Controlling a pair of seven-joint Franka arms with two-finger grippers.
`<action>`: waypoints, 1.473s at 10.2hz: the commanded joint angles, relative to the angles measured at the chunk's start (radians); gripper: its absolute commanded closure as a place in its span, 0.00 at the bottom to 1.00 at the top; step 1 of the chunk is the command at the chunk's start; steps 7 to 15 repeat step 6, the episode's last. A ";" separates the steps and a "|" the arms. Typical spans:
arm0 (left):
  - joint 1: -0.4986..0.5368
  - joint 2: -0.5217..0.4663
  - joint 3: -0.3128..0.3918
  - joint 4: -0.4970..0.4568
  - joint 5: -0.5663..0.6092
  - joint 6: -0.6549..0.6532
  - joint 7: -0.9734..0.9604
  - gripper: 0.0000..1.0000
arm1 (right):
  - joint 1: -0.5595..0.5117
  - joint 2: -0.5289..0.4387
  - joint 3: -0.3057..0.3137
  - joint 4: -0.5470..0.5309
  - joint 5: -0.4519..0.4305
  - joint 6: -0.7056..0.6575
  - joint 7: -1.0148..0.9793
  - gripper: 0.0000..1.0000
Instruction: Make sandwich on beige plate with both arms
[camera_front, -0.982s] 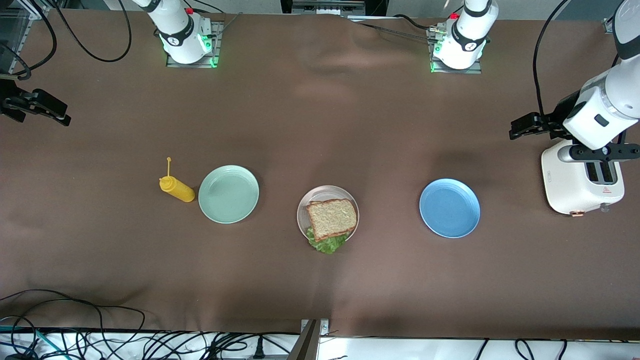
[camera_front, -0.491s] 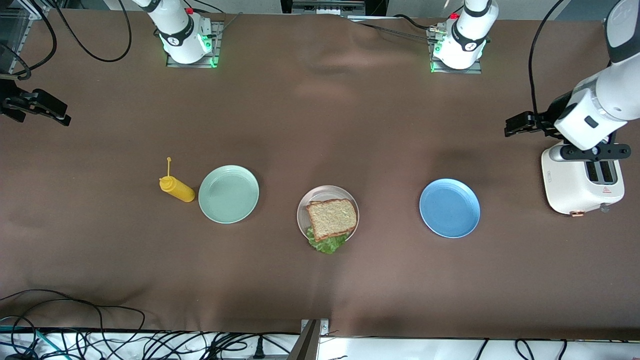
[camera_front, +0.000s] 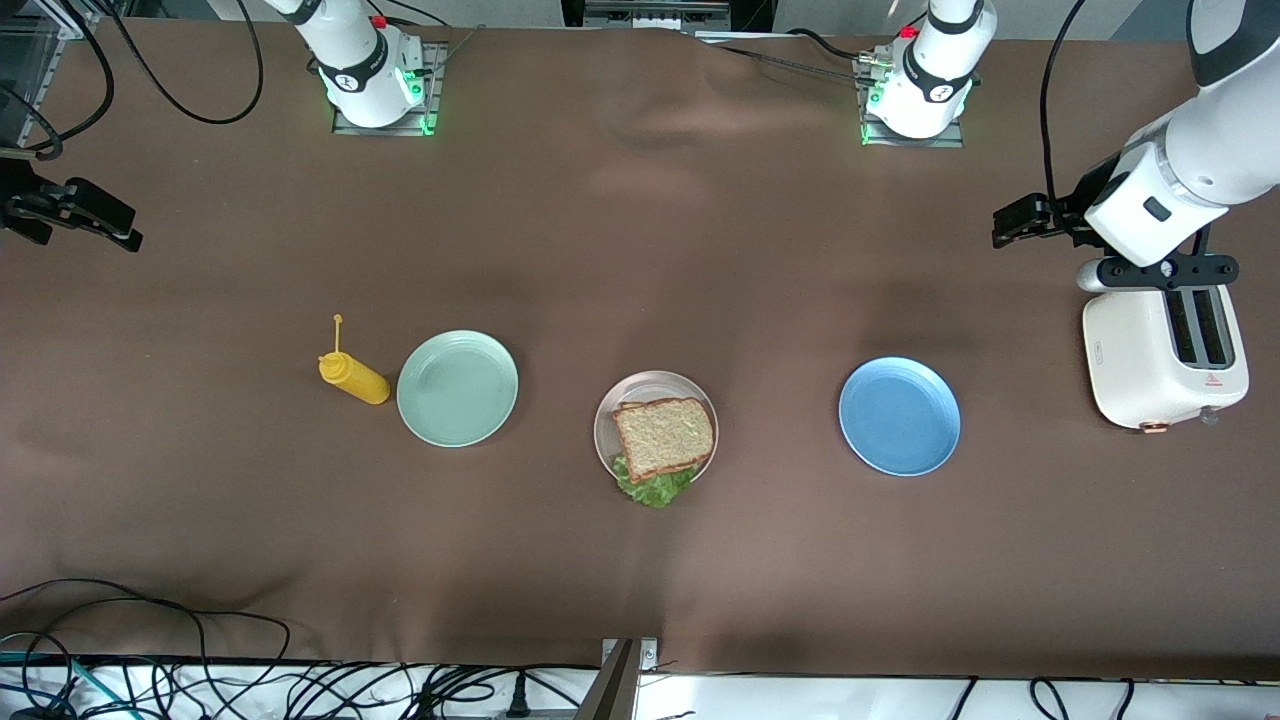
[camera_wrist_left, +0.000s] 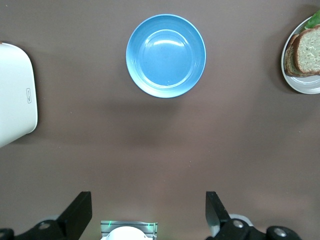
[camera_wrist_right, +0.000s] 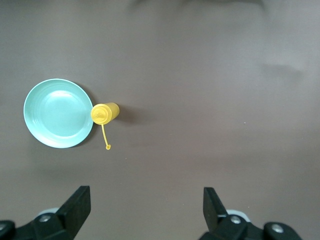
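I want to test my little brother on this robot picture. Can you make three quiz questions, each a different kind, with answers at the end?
1. True or false: the sandwich lies on the blue plate.
2. Which thing stands beside the mint green plate? A) the toaster B) the yellow mustard bottle C) a cup
3. Fill in: the left claw is up in the air near the white ______.

Key
1. False. It lies on the beige plate, with lettuce sticking out.
2. B, the yellow mustard bottle.
3. toaster. The right claw waits at the right arm's end of the table; both claws are open and hold nothing.
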 joint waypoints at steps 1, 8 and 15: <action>-0.002 -0.021 0.001 -0.014 0.035 -0.020 -0.003 0.00 | -0.002 0.008 0.000 0.021 0.028 -0.019 0.011 0.00; 0.006 -0.023 0.002 -0.017 0.027 -0.050 0.000 0.00 | -0.001 0.009 0.002 0.019 0.030 -0.016 0.012 0.00; 0.006 -0.023 0.002 -0.017 0.027 -0.050 0.000 0.00 | -0.001 0.009 0.002 0.019 0.030 -0.016 0.012 0.00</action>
